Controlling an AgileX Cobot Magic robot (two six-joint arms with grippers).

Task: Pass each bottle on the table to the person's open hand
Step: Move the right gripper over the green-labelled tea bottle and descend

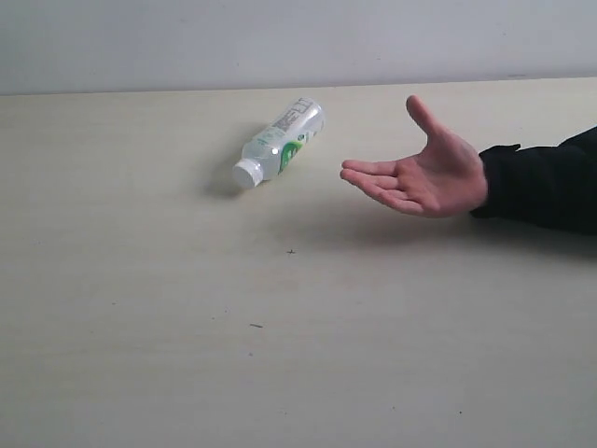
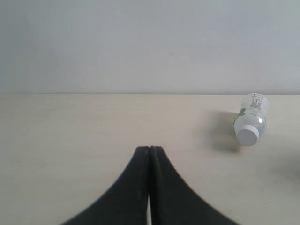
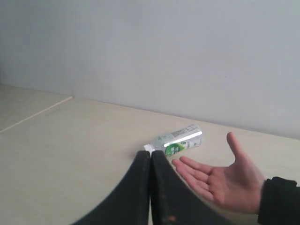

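One bottle [image 1: 280, 142] in view | clear, green-white label, white cap, lying on its side on table [image 1: 140, 327] | person's open hand [image 1: 424, 173] near it, palm-up to receive, perhaps hovering | left gripper [image 2: 149, 149] pressed closed, empty | right gripper [image 3: 150, 153] closed, empty, facing bottle

The sleeve [image 1: 546, 182] runs off the exterior view's right edge. The right gripper [image 3: 150, 153] hides part of the cap [image 3: 146, 148] of the bottle [image 3: 180, 138]. That gripper and the left gripper [image 2: 149, 149] are cut off at their views' edges. The label [image 1: 291, 149] print is too small to read.
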